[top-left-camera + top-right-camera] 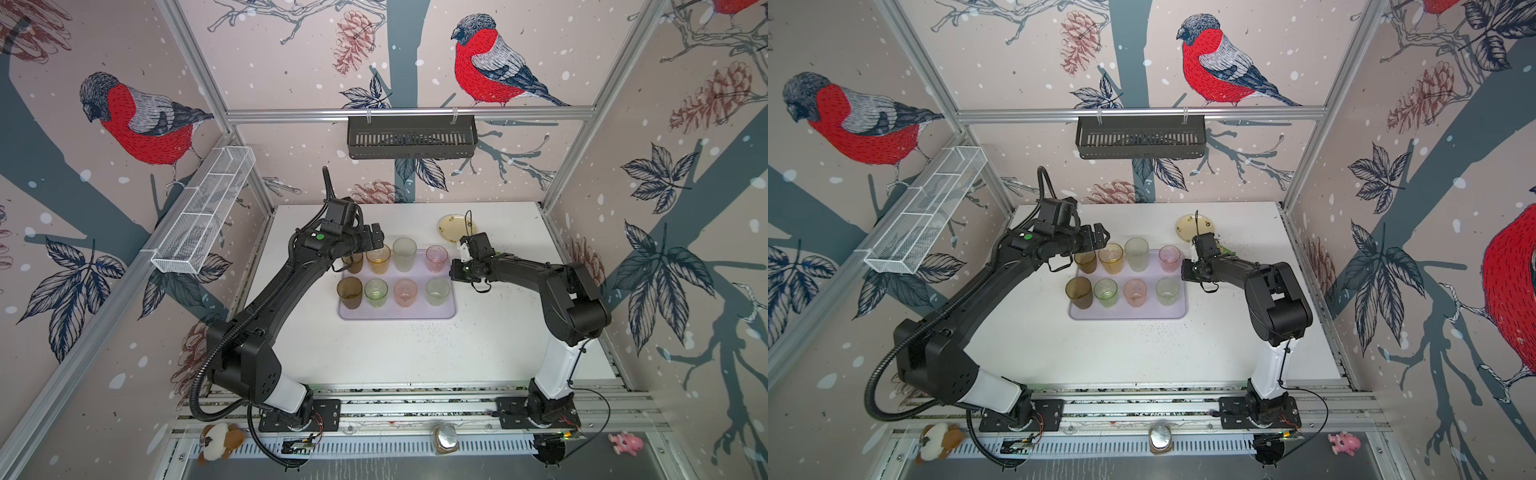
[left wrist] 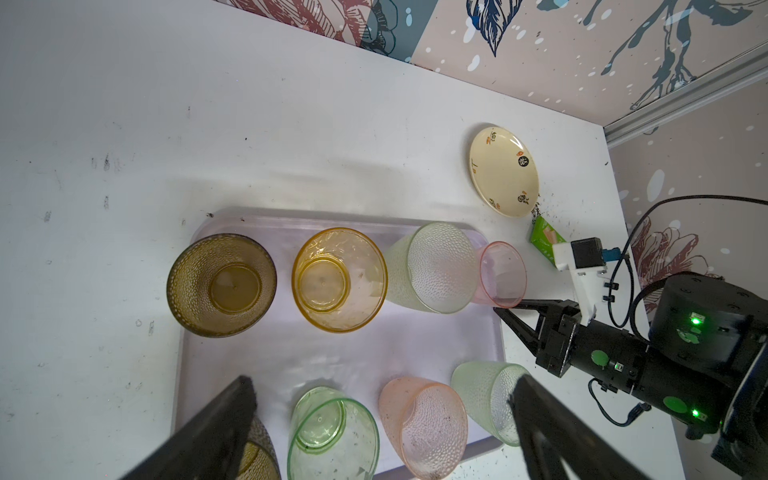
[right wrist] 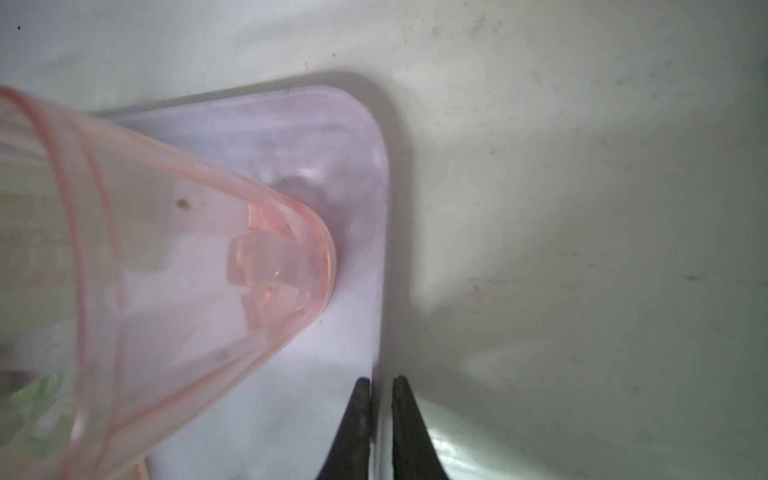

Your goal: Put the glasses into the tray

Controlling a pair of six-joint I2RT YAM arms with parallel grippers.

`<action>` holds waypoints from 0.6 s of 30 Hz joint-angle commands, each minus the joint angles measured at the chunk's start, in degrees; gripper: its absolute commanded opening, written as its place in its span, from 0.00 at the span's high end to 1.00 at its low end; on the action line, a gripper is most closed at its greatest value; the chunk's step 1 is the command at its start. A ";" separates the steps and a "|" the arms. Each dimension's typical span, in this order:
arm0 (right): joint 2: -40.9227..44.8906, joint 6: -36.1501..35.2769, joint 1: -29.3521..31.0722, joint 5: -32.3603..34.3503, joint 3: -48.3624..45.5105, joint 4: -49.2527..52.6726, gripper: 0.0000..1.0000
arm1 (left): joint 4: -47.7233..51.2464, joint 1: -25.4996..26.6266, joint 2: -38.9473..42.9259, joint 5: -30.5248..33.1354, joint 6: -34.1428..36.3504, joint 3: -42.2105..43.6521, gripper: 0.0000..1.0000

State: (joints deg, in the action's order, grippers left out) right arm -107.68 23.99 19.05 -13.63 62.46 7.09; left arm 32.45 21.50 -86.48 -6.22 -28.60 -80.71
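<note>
The left arm point(image 1: 274, 291) stretches from its base across the table point(image 1: 415, 353), its wrist bent over the tray's far left corner. The left gripper point(image 1: 371, 239) hangs above the back row with its claw spread wide and nothing between the fingers. The right arm point(image 1: 540, 274) folds at the elbow and reaches in low toward the tray's right edge. There the right gripper point(image 3: 380, 380) sits beside the far pink glass point(image 1: 436, 257), its tips almost pressed together, only a sliver apart. That sliver lines up with the tray's rim in the right wrist view, but whether the tips touch it cannot be told.

All eight glasses point(image 1: 1135, 291) stand upright in the tray point(image 1: 399, 315), in two rows of four. The left gripper covers part of the far brown glass point(image 1: 356, 266) in both top views. In the left wrist view a finger point(image 2: 226, 415) hides most of the near brown glass point(image 2: 259, 453). The right wrist view shows the pink glass blurred and cut off.
</note>
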 commanded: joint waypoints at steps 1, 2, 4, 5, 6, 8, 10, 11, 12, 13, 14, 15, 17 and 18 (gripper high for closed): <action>-0.09 -0.58 -0.22 1.41 0.25 -0.21 0.86 | -0.98 -0.13 0.34 -0.20 0.22 -0.46 0.03; 0.11 -0.64 -0.23 1.49 0.21 -0.12 0.86 | -0.98 -0.14 0.30 -0.20 0.23 -0.48 0.03; 0.50 -0.77 -0.17 1.50 0.05 -0.06 0.85 | -1.04 -0.14 0.26 -0.20 0.30 -0.50 0.03; 0.68 -0.72 -0.21 1.58 -0.06 -0.06 0.85 | -1.07 -0.14 0.21 -0.20 0.30 -0.50 0.03; 0.96 -0.86 -0.19 1.59 -0.23 -0.08 0.84 | -1.09 -0.14 0.17 -0.20 0.35 -0.59 0.03; 1.48 -1.00 -0.22 1.76 -0.56 0.03 0.82 | -1.11 -0.14 0.10 -0.12 0.46 -0.71 0.03; 2.16 -0.86 -0.26 1.85 -1.23 -0.44 0.78 | -1.25 -0.14 -0.07 -0.02 0.47 -0.83 0.03; 2.57 -0.74 -0.24 1.85 -1.58 -0.56 0.76 | -1.25 -0.14 -0.09 0.06 0.44 -0.84 0.03; 3.08 -0.53 -0.26 1.93 -1.87 -0.86 0.74 | -1.25 -0.09 -0.05 0.23 0.42 -0.85 0.03; 3.63 -0.25 -0.27 1.94 -2.15 -0.92 0.71 | -1.25 -0.13 -0.01 0.45 0.42 -0.85 0.03; 4.02 -0.12 -0.32 2.01 -2.45 -1.05 0.69 | -1.31 -0.13 0.01 0.67 0.54 -0.76 0.03; 4.74 0.02 -0.28 2.01 -2.83 -1.19 0.66 | -1.37 -0.11 0.01 1.08 0.59 -0.63 0.03; 6.04 0.21 -0.25 2.14 -3.53 -1.34 0.62 | -1.51 -0.18 -0.01 1.95 1.11 -0.56 0.03; 6.78 0.18 -0.29 2.43 -3.88 -1.17 0.60 | -1.47 -0.36 -0.01 2.40 1.21 -0.67 0.03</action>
State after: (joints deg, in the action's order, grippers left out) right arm -102.26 23.86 18.72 -12.01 59.11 6.83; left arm 32.42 21.41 -86.48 -5.74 -28.45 -81.03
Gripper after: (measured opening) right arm 0.394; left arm 0.967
